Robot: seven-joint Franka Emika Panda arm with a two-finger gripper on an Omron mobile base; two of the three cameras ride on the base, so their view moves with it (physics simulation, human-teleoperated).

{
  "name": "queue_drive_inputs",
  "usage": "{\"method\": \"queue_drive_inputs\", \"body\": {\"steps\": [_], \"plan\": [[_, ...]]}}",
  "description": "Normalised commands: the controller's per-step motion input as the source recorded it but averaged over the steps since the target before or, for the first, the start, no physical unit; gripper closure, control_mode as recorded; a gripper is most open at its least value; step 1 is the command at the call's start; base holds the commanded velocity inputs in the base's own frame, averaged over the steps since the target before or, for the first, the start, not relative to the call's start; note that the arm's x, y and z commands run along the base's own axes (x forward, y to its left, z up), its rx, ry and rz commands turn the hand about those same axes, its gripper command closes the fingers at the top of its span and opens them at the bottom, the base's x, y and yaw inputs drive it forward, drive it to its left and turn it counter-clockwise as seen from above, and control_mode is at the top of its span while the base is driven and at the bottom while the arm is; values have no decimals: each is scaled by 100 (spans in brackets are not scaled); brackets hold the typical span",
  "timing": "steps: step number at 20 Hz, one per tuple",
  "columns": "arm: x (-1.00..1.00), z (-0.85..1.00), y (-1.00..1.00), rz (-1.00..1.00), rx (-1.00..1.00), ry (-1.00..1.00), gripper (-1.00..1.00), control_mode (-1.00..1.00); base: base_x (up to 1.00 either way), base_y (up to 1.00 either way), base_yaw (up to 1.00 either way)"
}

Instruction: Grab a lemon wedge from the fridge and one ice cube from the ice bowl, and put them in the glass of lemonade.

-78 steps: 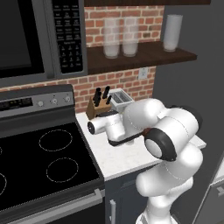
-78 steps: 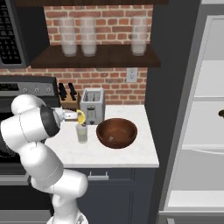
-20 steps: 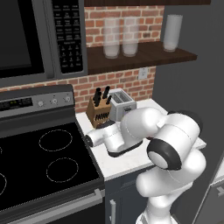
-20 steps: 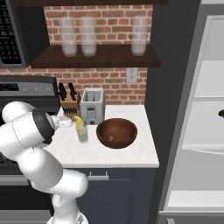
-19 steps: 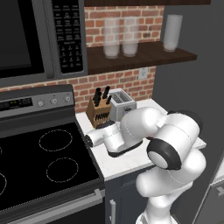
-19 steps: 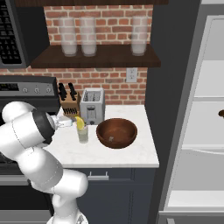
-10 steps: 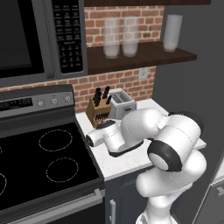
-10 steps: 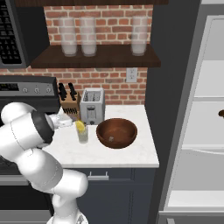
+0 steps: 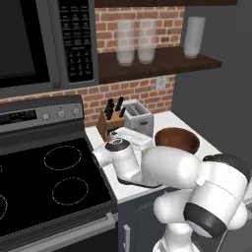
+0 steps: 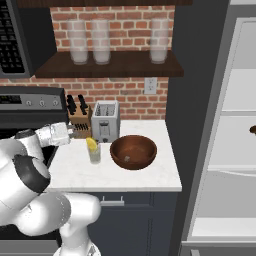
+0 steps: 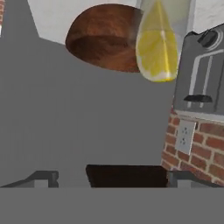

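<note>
Pulled back from the glass of lemonade (image 10: pixel 94 153) since a second ago, now hanging at middle left of the right base view over the tabletop's (image 10: pixel 145 178) left end, the hand (image 10: pixel 73 131) pointing right toward the toaster (image 10: pixel 105 120) and knife block (image 10: pixel 79 123). Fingers spread wide, judging by the hand view, where the two dark tips (image 11: pixel 43 178) are sitting far apart at the bottom with nothing between them.

Sitting on the rim of the glass, the lemon wedge (image 10: pixel 91 144), bright yellow, showing at upper right of the hand view (image 11: pixel 156 49) with its long axis running up the frame.

Lying beyond the glass, further right in the right base view, the ice bowl (image 10: pixel 133 151), wide and reddish-brown, with a small pale cube just visible inside. Bowl also showing at upper middle of the hand view (image 11: pixel 100 40), so roughly ahead of the fingers, with the glass between.

Judging the wedge step done and the ice cube still to fetch: reaching across or around the glass without knocking it being the crux.

Standing open at far right, the fridge (image 10: pixel 240 150), white shelves showing.
</note>
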Motion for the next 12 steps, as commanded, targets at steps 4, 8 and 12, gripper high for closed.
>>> {"method": "queue_drive_inputs", "body": {"steps": [4, 8, 12], "plan": [[-99, 77, 0, 0, 35, -12, -100, -100, 0, 0, 0], [-100, 44, 3, 0, 9, -7, -100, -100, 0, 0, 0], [-99, 54, 0, 0, 1, -11, -100, -100, 0, 0, 0]]}}
